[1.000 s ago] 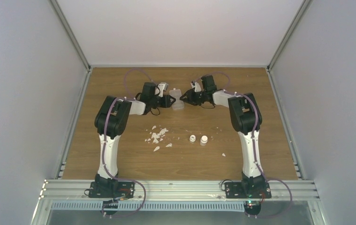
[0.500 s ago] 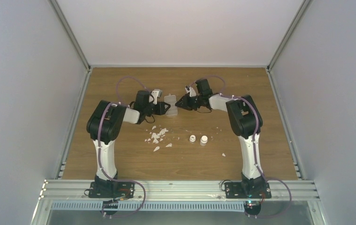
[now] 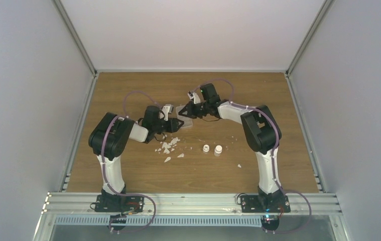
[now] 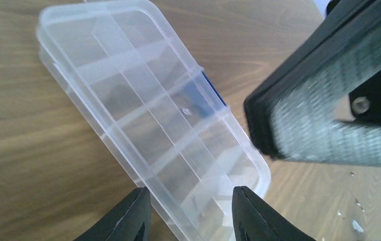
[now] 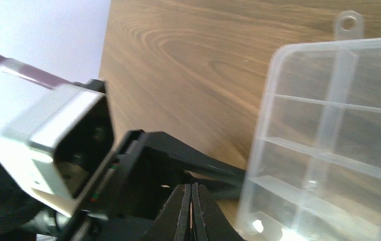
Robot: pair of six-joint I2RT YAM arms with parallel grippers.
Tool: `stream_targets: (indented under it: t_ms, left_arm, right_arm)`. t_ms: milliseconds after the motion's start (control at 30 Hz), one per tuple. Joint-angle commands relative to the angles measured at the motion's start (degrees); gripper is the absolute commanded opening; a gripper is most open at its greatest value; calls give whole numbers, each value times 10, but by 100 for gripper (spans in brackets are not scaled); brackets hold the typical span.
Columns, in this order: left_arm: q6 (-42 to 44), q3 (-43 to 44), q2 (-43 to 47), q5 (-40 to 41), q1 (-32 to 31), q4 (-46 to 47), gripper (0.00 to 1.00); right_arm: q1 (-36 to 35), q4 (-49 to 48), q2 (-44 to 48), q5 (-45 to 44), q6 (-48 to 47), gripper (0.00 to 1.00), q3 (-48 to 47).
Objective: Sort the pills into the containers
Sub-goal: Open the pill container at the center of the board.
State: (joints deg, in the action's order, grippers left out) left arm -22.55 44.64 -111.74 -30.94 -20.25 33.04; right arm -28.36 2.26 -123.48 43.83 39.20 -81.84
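The containers are one flat clear organiser box (image 4: pixel 143 110) with small compartments, lying on the wooden table (image 3: pixel 258 100). In the top view the box (image 3: pixel 188 122) sits mid-table between both grippers. My left gripper (image 4: pixel 193 213) is open, and the box's near end lies between its spread fingers. My right gripper (image 5: pixel 192 211) is shut on nothing, just left of the box (image 5: pixel 329 140) and above the left gripper. Its finger (image 4: pixel 329 100) looms at the right of the left wrist view. A few tiny specks (image 4: pixel 352 173) lie on the wood; I cannot tell whether they are pills.
A scatter of white flakes (image 3: pixel 168 145) lies just in front of the left gripper (image 3: pixel 174 124). Two small white vials (image 3: pixel 206 148) (image 3: pixel 218 150) stand nearer the front, with a lone flake (image 3: pixel 239 165) to their right. Grey walls enclose the table.
My right gripper has shut and swung left to the box's left end. The left arm has drawn back toward the near left, still open. The box has shifted slightly nearer.
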Motion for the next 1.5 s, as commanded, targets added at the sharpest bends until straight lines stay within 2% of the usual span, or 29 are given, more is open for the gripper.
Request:
stream_targets:
  t_ms: [0,67,133,167,200,233,267,533,667,867,933,1033,1233,1467]
  left_arm:
    - [-22,-27,14,2,-23,13,99]
    - [-22,-30,20,12,-23,11,99]
    - [-14,-30,33,33,-23,-1,99]
    - [-8,-28,39,45,-22,-9,99]
    - [-3,-24,45,59,-21,-21,99]
    - [4,-17,50,80,-21,-34,99]
    - [9,-11,55,95,-20,-50,99]
    - [64,98,67,183,0,-166,99]
    - [113,230,9,186,1,-259,99]
    - [143,351,-76,179,-4,-318,99]
    - [166,405,-116,198,-13,-369,99]
    - [192,473,-164,211,-24,-424,99]
    - [203,530,-194,231,-34,-480,99]
    - [201,505,-177,226,-31,-479,98]
  right_arm:
    - [-9,15,57,-15,-26,19,9]
    - [-6,30,81,-46,-47,25,19]
    - [7,33,106,-64,-57,37,39]
    - [18,24,114,-62,-58,51,53]
    - [29,14,122,-60,-55,71,70]
    - [39,5,127,-57,-53,87,88]
    - [47,-4,133,-55,-51,98,105]
    - [61,5,156,-61,-78,100,185]
    - [61,5,148,-51,-81,99,199]
    - [62,-18,103,-20,-54,100,203]
    - [61,-47,84,19,-36,100,209]
    - [55,-53,67,30,-28,100,204]
    - [51,-43,63,18,-32,100,189]
    - [51,-43,48,24,-32,99,184]
